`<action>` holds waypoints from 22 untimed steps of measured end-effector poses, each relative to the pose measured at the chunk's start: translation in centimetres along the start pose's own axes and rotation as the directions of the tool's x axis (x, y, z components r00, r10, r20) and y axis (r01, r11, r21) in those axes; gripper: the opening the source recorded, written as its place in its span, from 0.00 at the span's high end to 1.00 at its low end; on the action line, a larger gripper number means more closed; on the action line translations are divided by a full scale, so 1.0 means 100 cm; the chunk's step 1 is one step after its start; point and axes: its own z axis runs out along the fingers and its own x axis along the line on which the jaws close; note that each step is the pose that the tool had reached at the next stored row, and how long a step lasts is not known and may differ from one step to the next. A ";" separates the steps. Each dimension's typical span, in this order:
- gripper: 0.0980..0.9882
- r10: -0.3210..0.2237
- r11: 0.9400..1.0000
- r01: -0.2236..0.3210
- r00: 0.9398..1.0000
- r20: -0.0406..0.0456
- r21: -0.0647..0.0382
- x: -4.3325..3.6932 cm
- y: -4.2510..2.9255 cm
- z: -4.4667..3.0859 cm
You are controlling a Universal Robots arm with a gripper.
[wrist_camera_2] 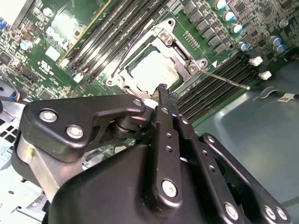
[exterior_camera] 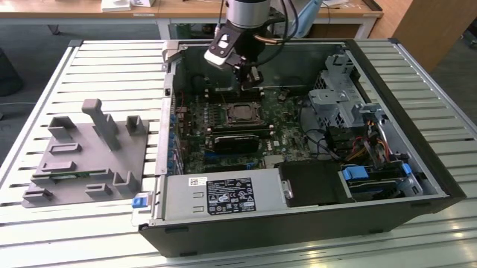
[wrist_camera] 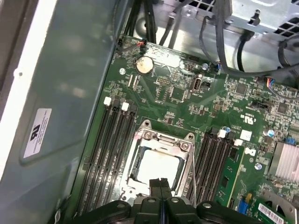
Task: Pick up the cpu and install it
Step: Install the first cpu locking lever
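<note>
Gripper point(exterior_camera: 251, 84) hung inside the open computer case point(exterior_camera: 313, 231), fingertips pressed together with nothing between them (seen in both wrist views). The cpu point(wrist_camera: 159, 164) sat flat in the motherboard socket point(wrist_camera: 163, 136), close under the fingertips.

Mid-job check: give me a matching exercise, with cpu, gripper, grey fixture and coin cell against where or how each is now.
1 cpu
2 gripper
3 grey fixture
4 coin cell

A shut, above the socket
B on the slatted table
C inside the socket's metal frame
D round, silver, on the motherboard

Pairs: 1-C, 2-A, 3-B, 4-D.
</note>
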 end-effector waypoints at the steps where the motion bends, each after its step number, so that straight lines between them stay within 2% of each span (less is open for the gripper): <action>1: 0.99 -0.006 1.000 0.006 1.000 0.000 0.000 0.0000 0.0000 0.0000; 10: 0.99 -0.065 0.998 0.065 0.998 -0.001 -0.002 0.0000 0.0000 0.0000; 22: 0.99 -0.132 0.991 0.132 0.991 -0.002 -0.004 0.0000 0.0000 0.0000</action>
